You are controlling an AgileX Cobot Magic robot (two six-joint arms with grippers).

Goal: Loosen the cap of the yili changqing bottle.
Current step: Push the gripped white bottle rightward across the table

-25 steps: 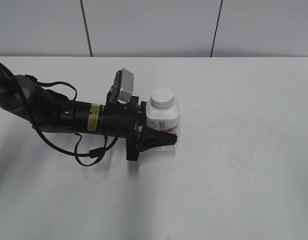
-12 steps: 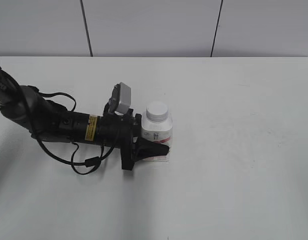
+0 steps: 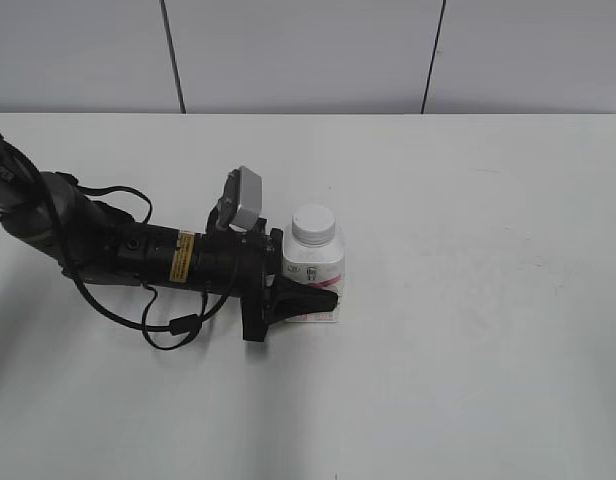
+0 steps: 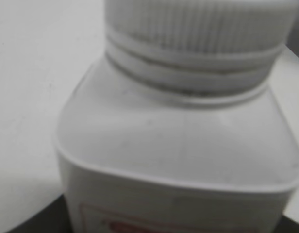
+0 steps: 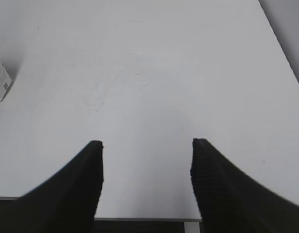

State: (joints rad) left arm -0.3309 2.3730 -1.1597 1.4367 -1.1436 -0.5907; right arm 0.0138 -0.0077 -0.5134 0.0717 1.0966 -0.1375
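Matt plastics on a smooth white table

The yili changqing bottle (image 4: 178, 160) looks like matt white plastic; its cap (image 4: 198, 24) is finely ribbed. The table (image 3: 468, 300) is smooth and matt, the right gripper's fingers (image 5: 222, 189) ridged black.

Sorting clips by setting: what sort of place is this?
Probably a lab test bench: a bare white table, plain grey panelled wall, and one small white plastic bottle clamped by the left gripper.

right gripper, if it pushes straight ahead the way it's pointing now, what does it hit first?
Probably nothing: the right gripper is open over bare table. The bottle sits far left of its line, though depth is unclear.
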